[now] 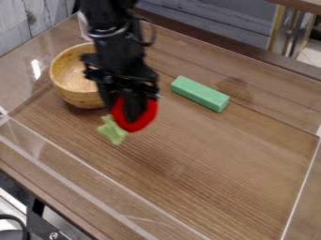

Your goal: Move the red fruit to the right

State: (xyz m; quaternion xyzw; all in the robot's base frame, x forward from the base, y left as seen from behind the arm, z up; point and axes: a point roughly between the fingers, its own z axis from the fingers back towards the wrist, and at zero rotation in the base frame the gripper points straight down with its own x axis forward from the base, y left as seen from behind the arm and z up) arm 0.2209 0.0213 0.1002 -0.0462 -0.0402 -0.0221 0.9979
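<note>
The black robot gripper [123, 114], left of centre in the frame, is clenched on a small rounded bright-red toy fruit [141, 112], its light green leafy stem pointing to the lower left

The bench [213, 178] has a brown wood-look top with a smooth, low-sheen surface. The bowl [67, 82] looks like pale wood, smooth along the rim. The red fruit [135, 114] appears to be smooth plastic; its light green leafy stem piece [112, 130] looks matt. The green block [201, 93] has a smooth, even face. The arm [107, 37] is black and mostly matt, apparently plastic.
</note>
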